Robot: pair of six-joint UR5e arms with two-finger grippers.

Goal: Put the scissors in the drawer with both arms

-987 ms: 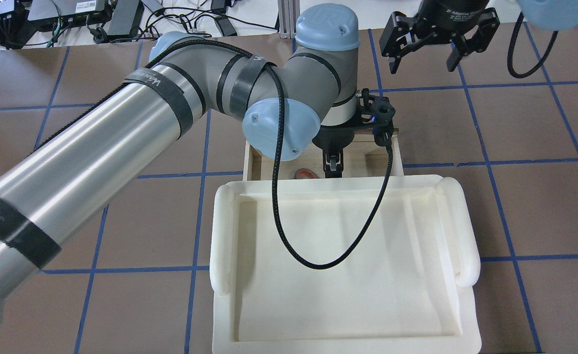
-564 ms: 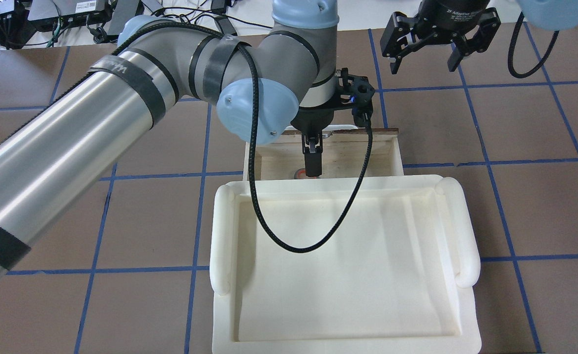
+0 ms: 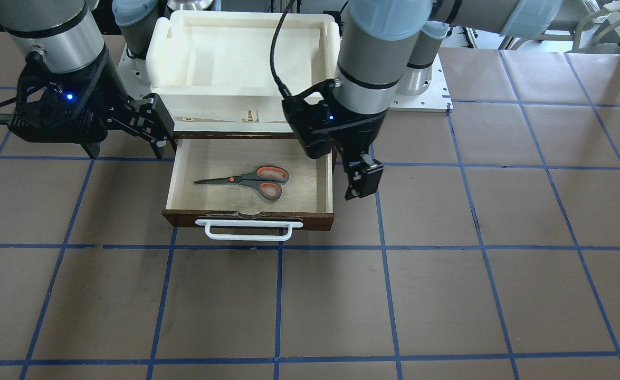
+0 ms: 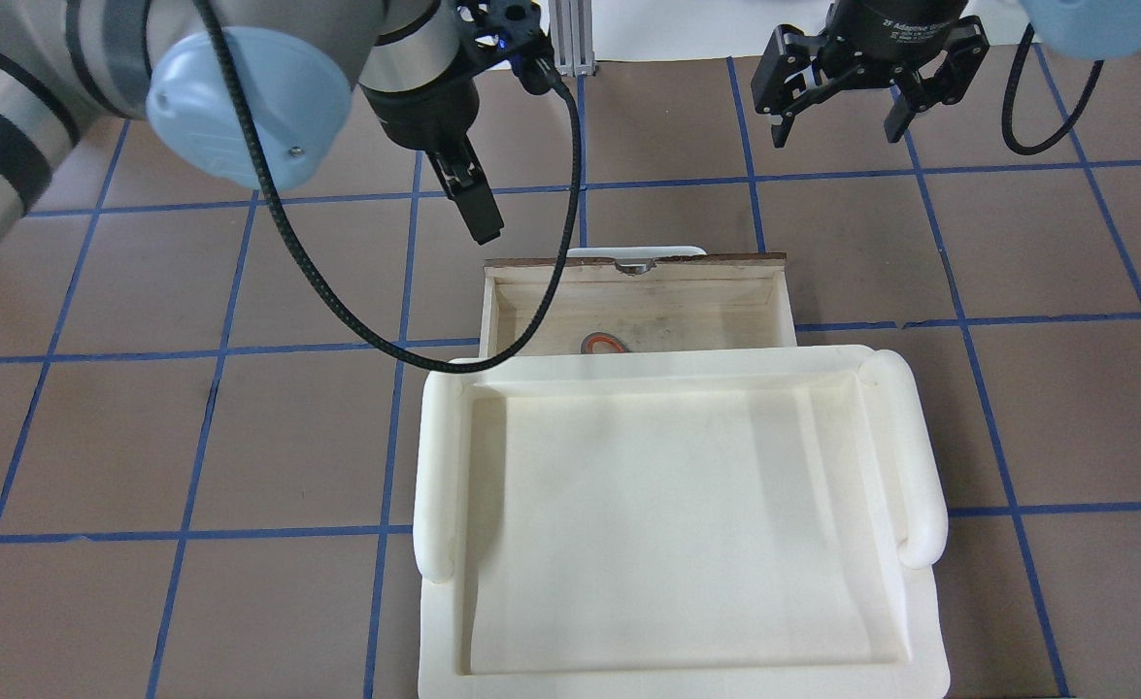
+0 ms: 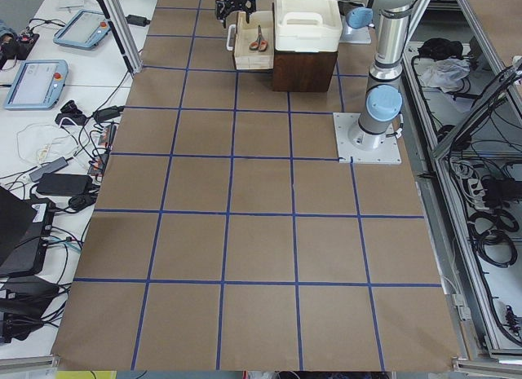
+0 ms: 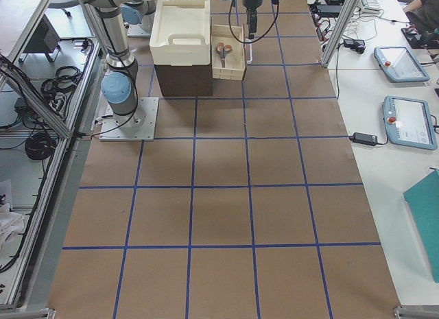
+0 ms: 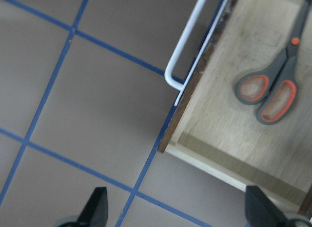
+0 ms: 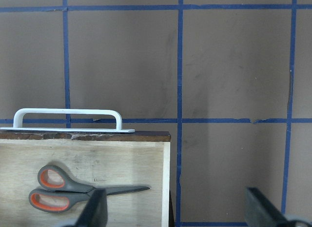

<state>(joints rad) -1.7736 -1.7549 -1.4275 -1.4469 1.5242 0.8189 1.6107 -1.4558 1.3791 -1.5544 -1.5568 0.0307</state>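
The scissors (image 3: 251,179) lie flat on the pale floor of the open drawer (image 3: 249,217), blades toward my right side. In the overhead view only one orange handle loop (image 4: 604,344) shows past the tray's edge. My left gripper (image 3: 362,182) hangs just outside the drawer's side wall, over the table, open and empty; its wrist view shows the scissors (image 7: 273,88) and the white handle (image 7: 187,51). My right gripper (image 4: 837,126) is open and empty, beyond the drawer's other front corner; its wrist view shows the scissors (image 8: 73,190) too.
A white foam tray (image 4: 439,466) sits on top of the dark cabinet, behind the drawer, and hides the drawer's back part from overhead. The left arm's black cable (image 4: 337,291) loops over the drawer's corner. Brown table with blue grid lines all round.
My left gripper has risen out of the drawer and swung off to its left side, clear of it. The scissors stay in the drawer. The right gripper has not moved.
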